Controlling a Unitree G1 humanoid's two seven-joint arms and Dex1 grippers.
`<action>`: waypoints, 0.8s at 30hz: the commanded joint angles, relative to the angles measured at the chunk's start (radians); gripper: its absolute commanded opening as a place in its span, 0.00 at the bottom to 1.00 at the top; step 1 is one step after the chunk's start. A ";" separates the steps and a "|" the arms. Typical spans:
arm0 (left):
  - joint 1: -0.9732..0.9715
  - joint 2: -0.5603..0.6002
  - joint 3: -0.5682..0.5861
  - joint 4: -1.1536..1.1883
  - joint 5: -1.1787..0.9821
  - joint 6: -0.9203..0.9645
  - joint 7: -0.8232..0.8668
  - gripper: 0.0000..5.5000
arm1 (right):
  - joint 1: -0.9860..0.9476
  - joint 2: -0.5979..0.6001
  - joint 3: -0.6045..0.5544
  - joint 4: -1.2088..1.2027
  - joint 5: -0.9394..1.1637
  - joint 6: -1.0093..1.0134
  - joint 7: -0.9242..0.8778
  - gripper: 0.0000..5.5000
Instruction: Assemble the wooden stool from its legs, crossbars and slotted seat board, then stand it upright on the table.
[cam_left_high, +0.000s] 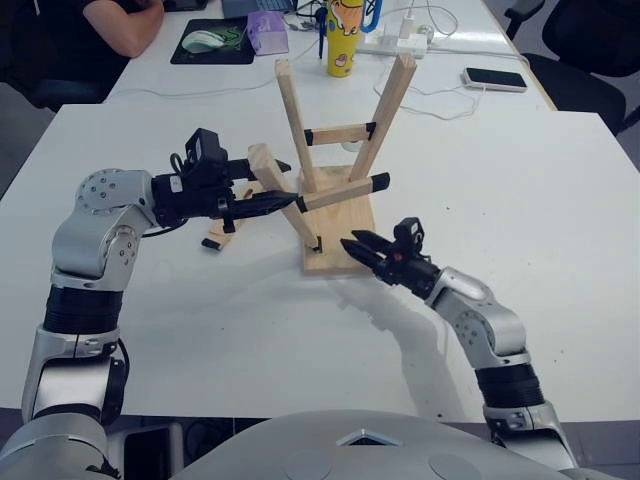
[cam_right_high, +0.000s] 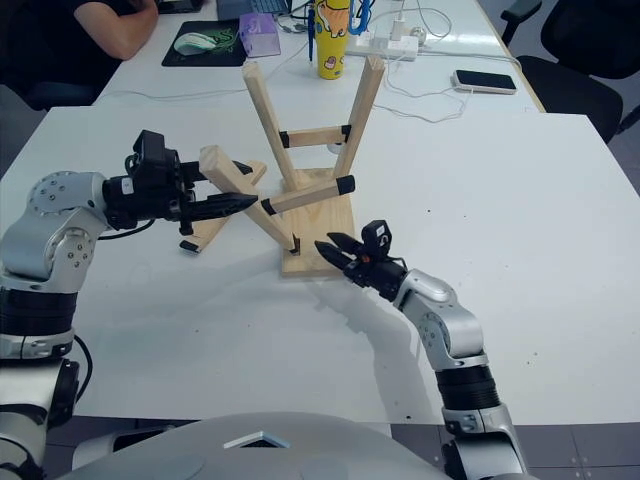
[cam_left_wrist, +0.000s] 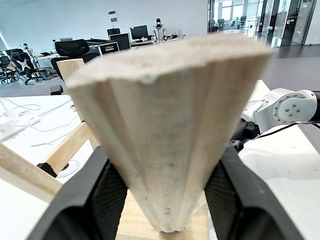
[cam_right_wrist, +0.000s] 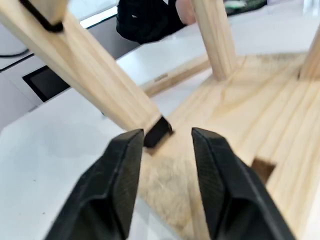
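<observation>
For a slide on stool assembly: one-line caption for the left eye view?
Left gripper clamps a tilted leg against the seat board; open right gripper at the board's near edge.

Seat board (cam_left_high: 347, 222) flat, 2 legs (cam_left_high: 296, 120) up w/ crossbar (cam_left_high: 340, 133), 3rd leg (cam_left_high: 267, 164) tilted

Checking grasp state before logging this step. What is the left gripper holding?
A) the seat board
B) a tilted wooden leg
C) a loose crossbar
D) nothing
B: the left gripper is clamped on both sides of a tilted wooden leg, whose lower end reaches the seat board.
</observation>
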 joint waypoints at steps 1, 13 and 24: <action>-0.010 0.003 -0.034 0.001 0.051 -0.006 -0.015 0.37 | 0.025 -0.004 0.048 0.045 -0.113 0.050 -0.102 0.18; -0.040 -0.015 -0.010 -0.013 0.049 -0.032 0.006 0.37 | 0.012 -0.041 0.112 0.105 -0.206 0.066 -0.100 0.00; -0.066 -0.015 0.019 -0.031 0.007 0.033 0.004 0.37 | 0.018 -0.048 0.132 0.120 -0.224 0.073 -0.095 0.00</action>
